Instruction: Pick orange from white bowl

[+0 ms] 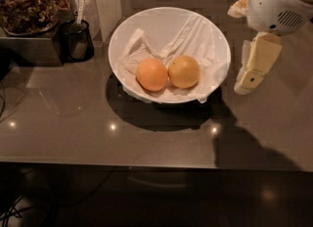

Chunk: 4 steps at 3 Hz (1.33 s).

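Observation:
The white bowl (161, 23) stands on the dark counter, lined with crumpled white paper (195, 40). Two round fruits lie side by side in its near part. The orange (184, 71) is the paler, yellow-orange one on the right. A deeper reddish-orange fruit (152, 74) touches it on the left. My gripper (239, 50) hangs at the right, just outside the bowl's right rim and above the counter. It is open and empty, with one cream finger (255, 64) pointing down and the other near the top.
A black cup (77, 40) holding a utensil stands left of the bowl. A container of dark dried material (27, 6) sits at the far left. A pale upright post (103, 1) is behind them. The counter's front edge (146, 165) runs across the lower frame.

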Available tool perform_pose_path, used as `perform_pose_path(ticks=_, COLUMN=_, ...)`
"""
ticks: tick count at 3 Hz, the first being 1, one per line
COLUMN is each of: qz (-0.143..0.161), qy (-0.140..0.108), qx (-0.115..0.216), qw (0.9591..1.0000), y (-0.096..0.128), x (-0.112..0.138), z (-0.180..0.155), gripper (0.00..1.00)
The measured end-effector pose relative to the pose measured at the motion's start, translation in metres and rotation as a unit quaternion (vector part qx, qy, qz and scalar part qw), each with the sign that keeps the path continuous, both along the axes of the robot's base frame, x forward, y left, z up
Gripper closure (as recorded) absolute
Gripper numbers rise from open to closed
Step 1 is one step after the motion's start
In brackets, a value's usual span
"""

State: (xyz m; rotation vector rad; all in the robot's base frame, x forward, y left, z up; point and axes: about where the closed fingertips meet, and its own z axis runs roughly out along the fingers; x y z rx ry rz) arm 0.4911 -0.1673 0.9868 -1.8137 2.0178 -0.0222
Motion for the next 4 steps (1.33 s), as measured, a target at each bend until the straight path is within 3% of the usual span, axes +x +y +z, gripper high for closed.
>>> perform_pose_path(ticks=1, qz=0.034, qy=0.01, qx=0.033, qw=0.9988, y=0.031, x=0.019, z=-0.005, gripper=0.0)
perform_pose_path(ticks=2, qz=0.035, qy=0.011, qx=0.035, qw=0.9987, y=0.033, x=0.02, z=-0.006, gripper=0.0)
perform_pose_path(ticks=3, qz=0.034, qy=0.025, qx=0.068, qw=0.9968, y=0.039, x=0.031, z=-0.022, gripper=0.0)
perform_pose_path(ticks=4, qz=0.046, qy=0.052, qx=0.105, qw=0.9921, y=0.06, x=0.05, z=-0.043, gripper=0.0)
